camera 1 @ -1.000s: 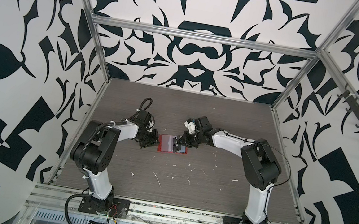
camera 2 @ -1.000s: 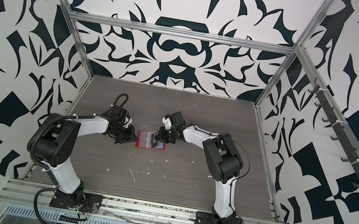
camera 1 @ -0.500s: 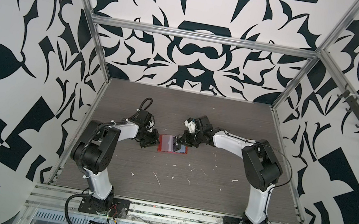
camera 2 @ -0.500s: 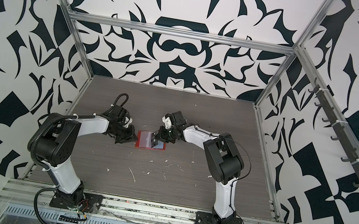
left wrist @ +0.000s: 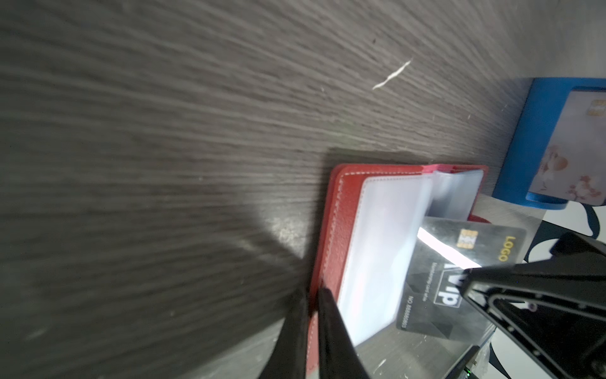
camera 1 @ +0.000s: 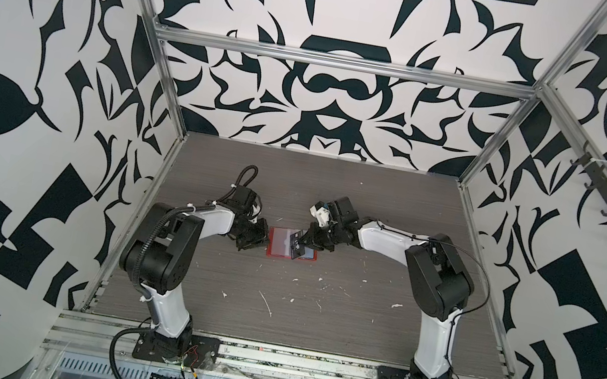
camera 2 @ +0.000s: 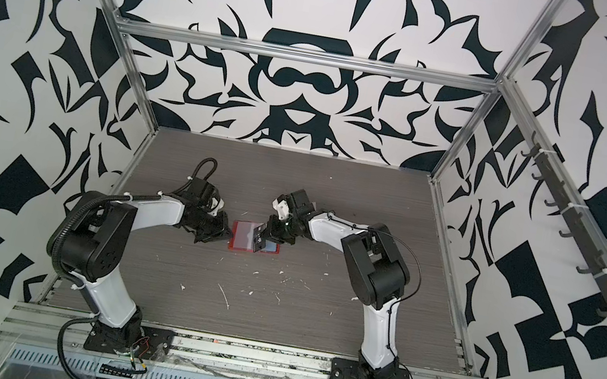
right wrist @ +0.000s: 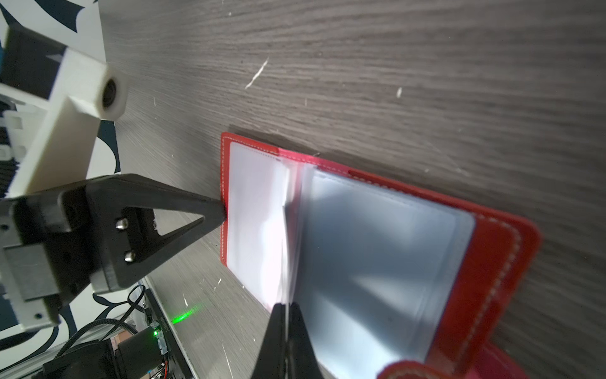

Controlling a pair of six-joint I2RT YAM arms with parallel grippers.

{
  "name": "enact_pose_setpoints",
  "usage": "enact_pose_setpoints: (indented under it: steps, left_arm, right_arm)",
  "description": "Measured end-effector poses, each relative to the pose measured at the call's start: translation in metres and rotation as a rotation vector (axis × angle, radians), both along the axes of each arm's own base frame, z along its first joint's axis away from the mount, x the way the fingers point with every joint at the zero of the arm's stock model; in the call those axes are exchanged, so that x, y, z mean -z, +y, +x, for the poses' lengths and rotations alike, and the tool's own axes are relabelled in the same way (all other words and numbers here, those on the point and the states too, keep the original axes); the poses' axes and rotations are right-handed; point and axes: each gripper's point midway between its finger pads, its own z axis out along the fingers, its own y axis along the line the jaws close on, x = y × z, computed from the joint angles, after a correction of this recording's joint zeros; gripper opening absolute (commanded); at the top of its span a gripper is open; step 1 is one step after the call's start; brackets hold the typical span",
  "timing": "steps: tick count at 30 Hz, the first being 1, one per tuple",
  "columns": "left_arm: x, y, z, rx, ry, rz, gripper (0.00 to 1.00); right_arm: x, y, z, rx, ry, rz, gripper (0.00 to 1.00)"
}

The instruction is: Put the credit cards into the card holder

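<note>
While the card holder (camera 1: 282, 242) lies open on the table (camera 1: 312, 318), the left gripper (left wrist: 311, 295) pinches its red cover edge, jaws narrow; the right gripper (right wrist: 286, 306) clamps a dark card (left wrist: 423, 279) tilted over the clear pockets; just beside, a blue rack (left wrist: 537, 131) keeps a white card (left wrist: 570, 154)

Dark grey wood-grain tabletop (camera 1: 311, 327), scuffed, with small white scraps (camera 1: 267, 305) scattered toward the front. Red leather-look booklet card holder (camera 1: 281, 242) lies open near the middle, clear pockets up. Blue plastic rack (left wrist: 537, 144) stands on the tabletop close beside the holder.
</note>
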Motion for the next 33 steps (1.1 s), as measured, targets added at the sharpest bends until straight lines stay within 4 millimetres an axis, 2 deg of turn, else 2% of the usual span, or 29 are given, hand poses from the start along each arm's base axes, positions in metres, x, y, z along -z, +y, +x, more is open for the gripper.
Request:
enact_pose_setpoints:
  steps: [6, 17, 22, 33]
  left_arm:
    - [0.0, 0.0, 0.0, 0.004, 0.0, -0.001, 0.12]
    - [0.001, -0.001, 0.0, 0.012, -0.003, 0.0, 0.1]
    - [0.001, -0.001, 0.002, 0.017, -0.007, 0.002, 0.1]
    - [0.001, -0.001, 0.003, 0.021, -0.008, 0.004, 0.04]
  right_arm:
    - [-0.004, 0.005, 0.002, -0.009, -0.001, 0.018, 0.0]
    - [0.007, 0.011, 0.006, -0.009, 0.018, 0.04, 0.0]
    - [0.004, 0.016, 0.011, 0.009, 0.017, 0.066, 0.0]
    - [0.004, 0.016, 0.018, 0.04, 0.004, 0.068, 0.0]
